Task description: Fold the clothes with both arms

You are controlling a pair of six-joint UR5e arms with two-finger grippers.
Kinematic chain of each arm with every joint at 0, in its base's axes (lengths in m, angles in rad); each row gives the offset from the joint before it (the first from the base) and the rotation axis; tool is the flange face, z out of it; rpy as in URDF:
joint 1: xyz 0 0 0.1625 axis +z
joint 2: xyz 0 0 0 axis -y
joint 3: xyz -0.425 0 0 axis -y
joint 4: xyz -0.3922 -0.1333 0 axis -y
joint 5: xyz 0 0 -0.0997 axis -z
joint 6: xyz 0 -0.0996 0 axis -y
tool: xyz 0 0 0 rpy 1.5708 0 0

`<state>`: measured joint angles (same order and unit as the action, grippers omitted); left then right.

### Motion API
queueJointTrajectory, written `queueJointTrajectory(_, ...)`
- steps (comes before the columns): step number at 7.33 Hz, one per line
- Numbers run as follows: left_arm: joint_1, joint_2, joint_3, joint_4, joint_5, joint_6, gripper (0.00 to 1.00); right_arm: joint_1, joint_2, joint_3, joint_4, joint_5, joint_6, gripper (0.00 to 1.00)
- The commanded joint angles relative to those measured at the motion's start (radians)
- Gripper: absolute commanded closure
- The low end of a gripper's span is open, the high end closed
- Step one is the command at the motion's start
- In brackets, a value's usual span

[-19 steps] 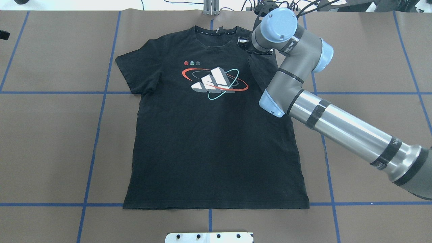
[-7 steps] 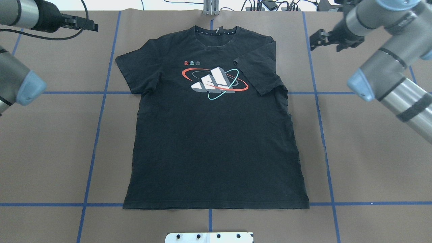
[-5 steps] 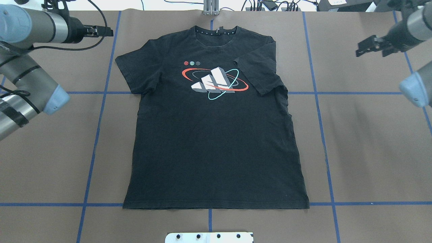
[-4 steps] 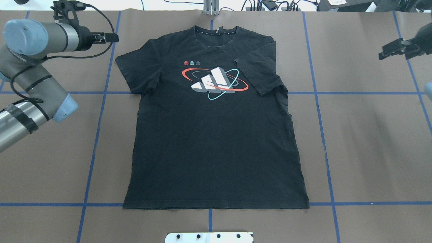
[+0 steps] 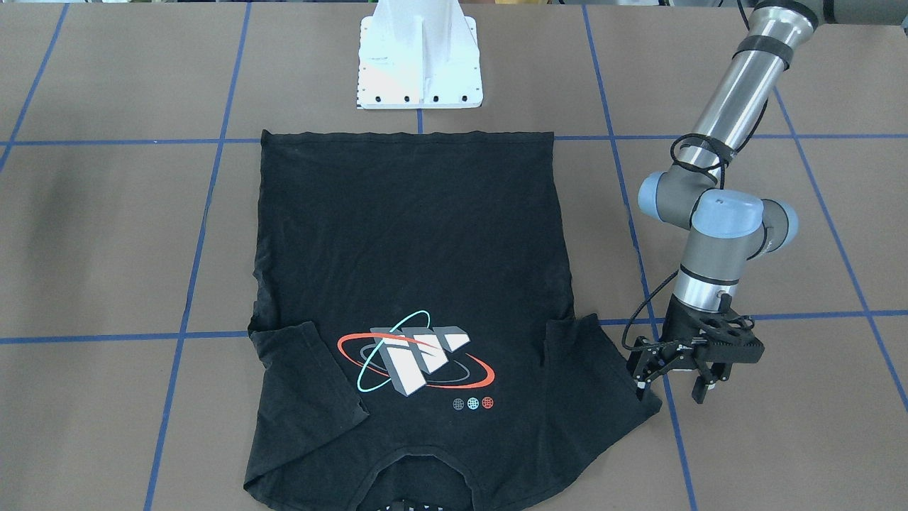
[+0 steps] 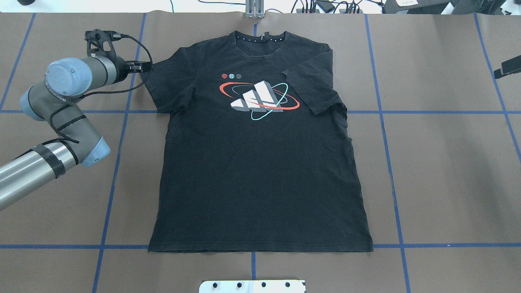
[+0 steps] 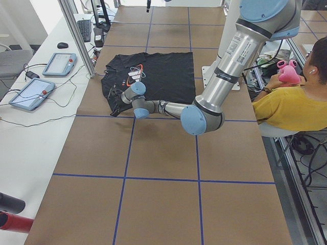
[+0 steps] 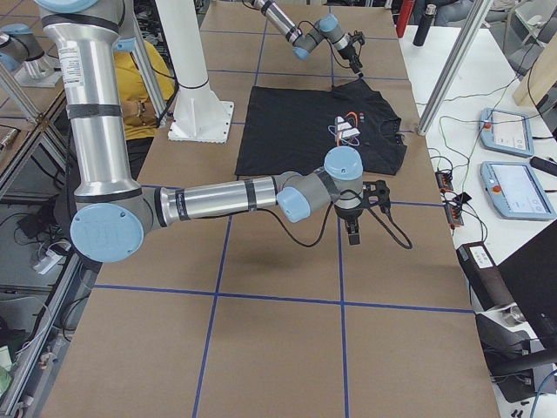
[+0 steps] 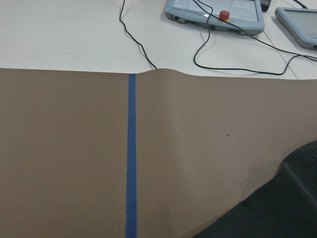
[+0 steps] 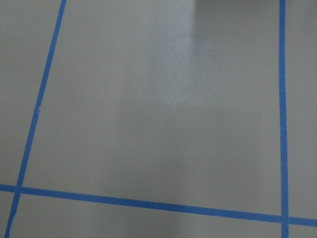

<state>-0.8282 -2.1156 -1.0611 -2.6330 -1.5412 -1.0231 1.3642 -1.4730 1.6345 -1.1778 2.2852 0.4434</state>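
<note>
A black T-shirt (image 6: 260,162) lies flat, front up, collar toward the far edge; its graphic (image 6: 260,97) shows. The sleeve on the robot's right (image 6: 311,91) is folded inward over the chest, and the other sleeve (image 6: 156,87) lies spread. My left gripper (image 5: 672,383) hangs low at that spread sleeve's outer edge, open, with nothing between its fingers; the overhead view shows the left gripper (image 6: 140,66) beside the sleeve tip. A corner of the shirt (image 9: 277,213) appears in the left wrist view. Only a sliver of my right gripper (image 6: 506,68) shows at the table's right edge; it is open and empty.
Brown paper with blue tape lines (image 6: 118,134) covers the table. The white pedestal base (image 5: 418,64) stands at the robot's side of the shirt's hem. Control tablets (image 9: 213,10) and cables lie beyond the far edge. A person in yellow (image 7: 291,107) sits beside the robot.
The right arm left the folded sleeve lying on the chest and drew away to the right edge. The left arm swung in from the left, down to the spread sleeve.
</note>
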Motion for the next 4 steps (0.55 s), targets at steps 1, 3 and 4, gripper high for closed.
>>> queueJointTrajectory(1, 0.021, -0.015, 0.029, -0.001, 0.016, 0.005, 0.19, 0.001, -0.003, 0.001, 0.003, 0.000, -0.002, 0.00)
queueJointTrajectory(3, 0.021, -0.035, 0.049, -0.001, 0.016, 0.005, 0.25, 0.001, -0.004, 0.001, 0.004, 0.000, -0.002, 0.00)
queueJointTrajectory(4, 0.021, -0.037, 0.052, -0.001, 0.016, 0.006, 0.29, 0.001, -0.004, 0.001, 0.004, -0.001, -0.002, 0.00)
